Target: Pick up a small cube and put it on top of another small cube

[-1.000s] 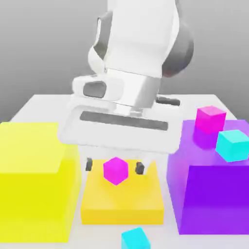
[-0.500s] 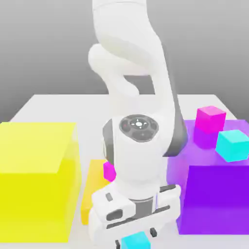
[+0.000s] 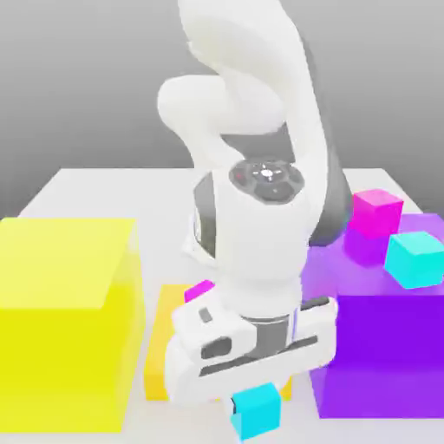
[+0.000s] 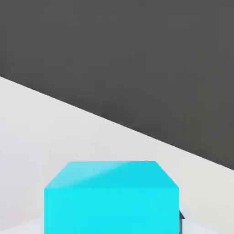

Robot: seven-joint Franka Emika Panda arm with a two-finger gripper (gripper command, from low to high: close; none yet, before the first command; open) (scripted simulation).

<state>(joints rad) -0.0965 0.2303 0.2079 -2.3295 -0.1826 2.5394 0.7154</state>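
Fingers clamped on a cyan cube [image 3: 256, 411], the gripper [image 3: 257, 401] seems to carry it above the table [image 4: 41, 132]. If the pads grip it unevenly, it could twist or slip as the arm speeds up. Behind is the orange slab [image 3: 160, 355]; a low swing might catch it. Towards the exterior view's right stands the purple block [image 3: 386, 355]; crossing before rising enough would drive the cube into its side. On top, the other cyan cube [image 3: 415, 260] sits near the front edge: pressing down off-centre could tip it over. Farther back, the magenta cube [image 3: 376, 213] could be knocked by a wide gripper opening.
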